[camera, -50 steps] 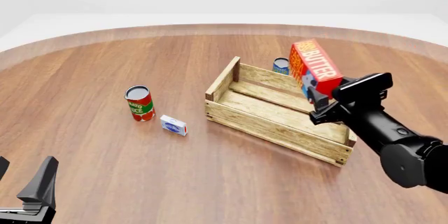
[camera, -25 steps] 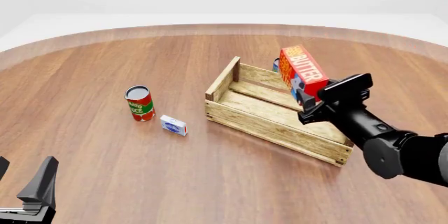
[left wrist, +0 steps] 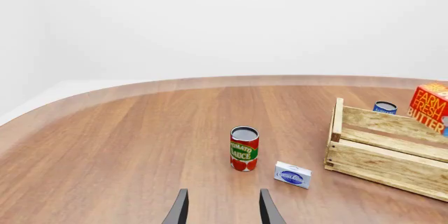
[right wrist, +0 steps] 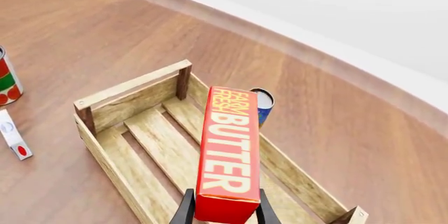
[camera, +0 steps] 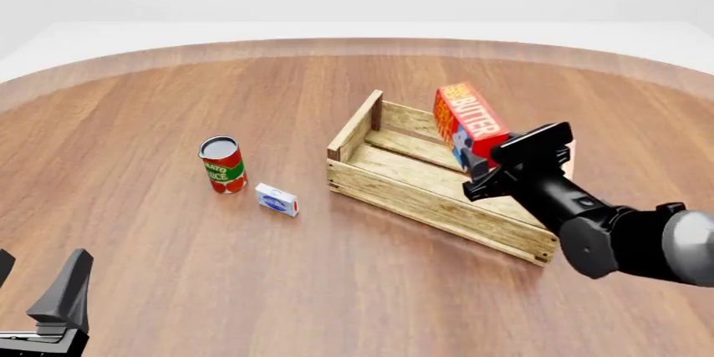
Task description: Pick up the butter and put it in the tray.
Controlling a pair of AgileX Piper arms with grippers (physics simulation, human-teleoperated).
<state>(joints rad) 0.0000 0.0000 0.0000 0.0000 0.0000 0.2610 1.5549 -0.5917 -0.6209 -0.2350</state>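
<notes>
The butter [camera: 470, 123], a red-orange carton with white "BUTTER" lettering, hangs tilted over the right part of the tray [camera: 424, 206], a light wooden slatted crate. My right gripper [camera: 482, 166] is shut on the carton's lower end. In the right wrist view the butter [right wrist: 227, 153] lies between the two fingers, above the slatted floor of the tray [right wrist: 133, 85]. My left gripper [camera: 33, 288] stands open and holds nothing at the near left table edge, far from the crate. In the left wrist view the tray [left wrist: 381, 153] and the butter [left wrist: 430, 107] show at the edge.
A tomato sauce can [camera: 222, 165] stands left of the crate, and a small white-blue box [camera: 276, 200] lies beside it. A blue can [right wrist: 264, 106] stands just behind the crate's far wall. The wooden table spreads wide around them.
My right gripper has carried the butter to the left and lower, from the crate's right end to above its inside. The left arm has not moved.
</notes>
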